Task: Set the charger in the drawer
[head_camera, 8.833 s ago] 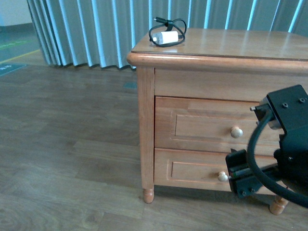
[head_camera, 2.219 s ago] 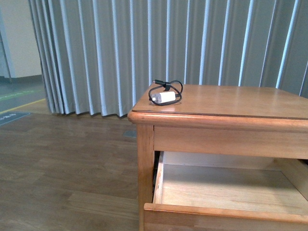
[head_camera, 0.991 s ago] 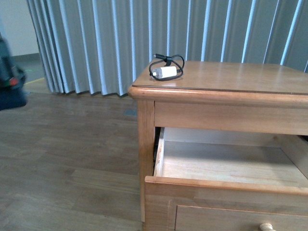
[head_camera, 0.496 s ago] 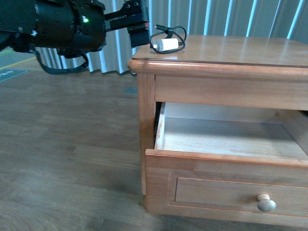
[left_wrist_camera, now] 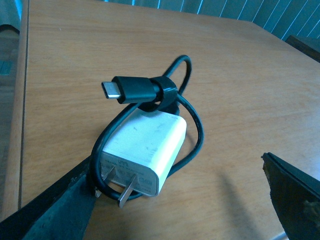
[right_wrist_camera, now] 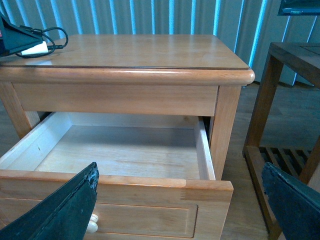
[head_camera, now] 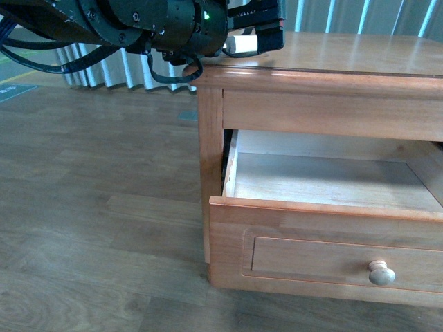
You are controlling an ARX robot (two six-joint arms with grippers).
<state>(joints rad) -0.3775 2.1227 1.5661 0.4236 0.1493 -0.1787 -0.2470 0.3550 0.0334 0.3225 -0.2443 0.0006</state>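
The charger point(left_wrist_camera: 145, 147), a white plug block inside its looped black cable, lies on the cabinet top near the left corner. It also shows in the front view point(head_camera: 241, 43) and the right wrist view point(right_wrist_camera: 38, 48). My left gripper point(left_wrist_camera: 175, 212) is open, with a finger on each side of the charger; one finger point(left_wrist_camera: 55, 210) sits against the cable loop. In the front view the left gripper point(head_camera: 266, 26) reaches in over the cabinet's corner. The drawer point(head_camera: 325, 256) is pulled out, its pale inside point(right_wrist_camera: 120, 150) bare. My right gripper point(right_wrist_camera: 175, 210) is open above the drawer's front.
The drawer's round knob point(head_camera: 381, 274) faces me. A dark wooden side table point(right_wrist_camera: 295, 55) with a slatted lower shelf stands right of the cabinet. Grey curtains hang behind. Wood floor point(head_camera: 90, 207) lies left of the cabinet.
My left arm has moved right along the cabinet top, and its open fingers now stand on both sides of the charger. The drawer stays open.
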